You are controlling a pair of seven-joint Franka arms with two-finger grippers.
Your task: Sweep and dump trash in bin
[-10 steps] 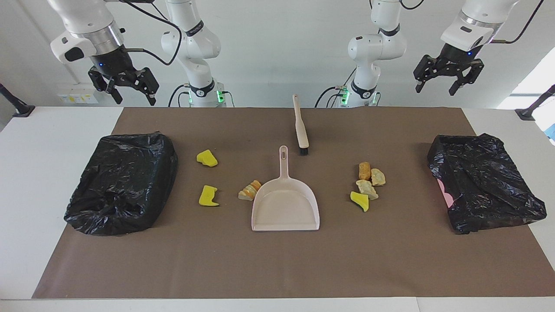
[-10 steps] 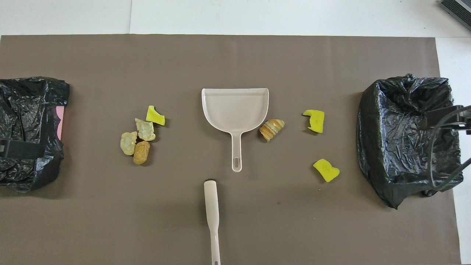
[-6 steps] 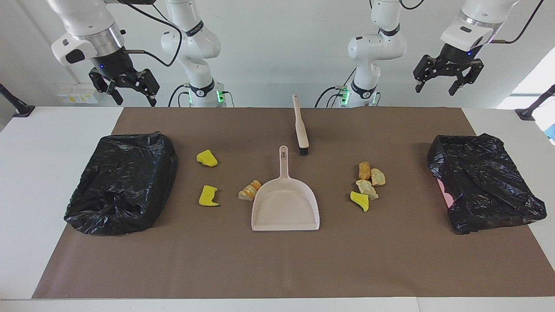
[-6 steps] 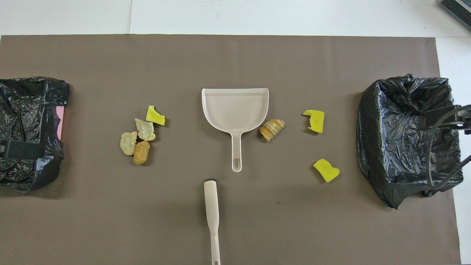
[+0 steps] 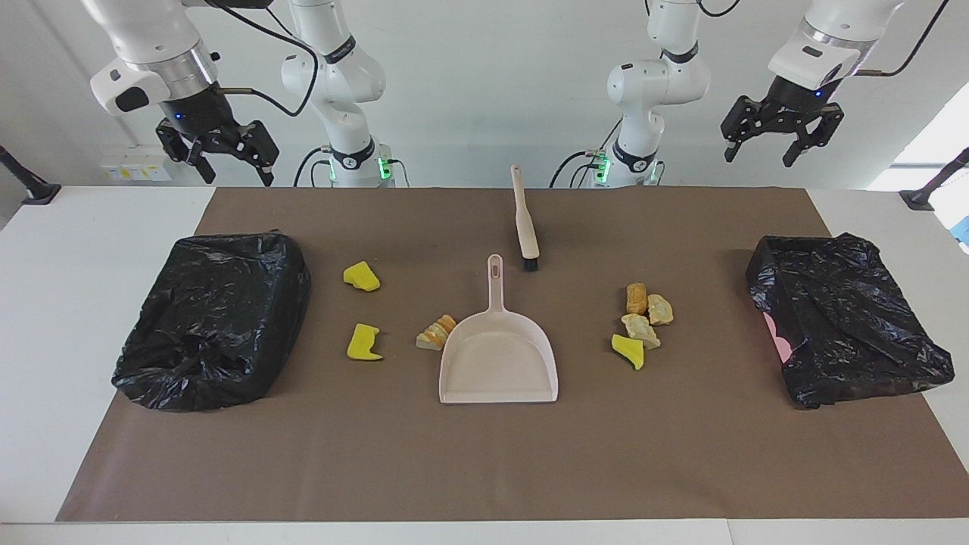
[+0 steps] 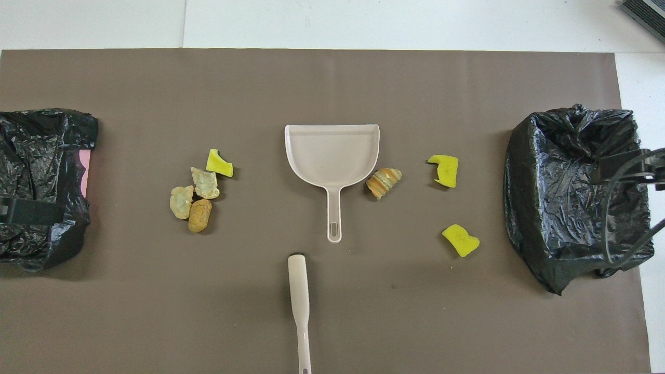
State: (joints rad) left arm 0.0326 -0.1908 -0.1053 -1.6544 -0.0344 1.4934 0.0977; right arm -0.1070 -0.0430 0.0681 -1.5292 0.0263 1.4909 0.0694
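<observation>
Trash lies in two groups beside a beige dustpan [image 5: 500, 363] at the mat's middle. Toward the right arm's end are two yellow chunks [image 5: 362, 276] [image 5: 364, 342] and a bread-like piece [image 5: 437, 333] against the pan. Toward the left arm's end sit three tan lumps [image 5: 643, 312] and a yellow chunk [image 5: 629, 350]. A beige brush [image 5: 525, 219] lies nearer the robots than the pan's handle. Black-bagged bins stand at the right arm's end [image 5: 212, 318] and the left arm's end [image 5: 840, 318]. My right gripper [image 5: 231, 170] and left gripper [image 5: 759, 157] hang open and empty, high over the two ends of the table.
A brown mat [image 5: 484, 454] covers most of the white table [image 5: 45, 303]. The left-end bin shows pink [image 5: 780, 337] under its bag. In the overhead view the brush handle [image 6: 300, 301] points toward the robots.
Both grippers have stayed still, raised and open. Nothing on the table has moved.
</observation>
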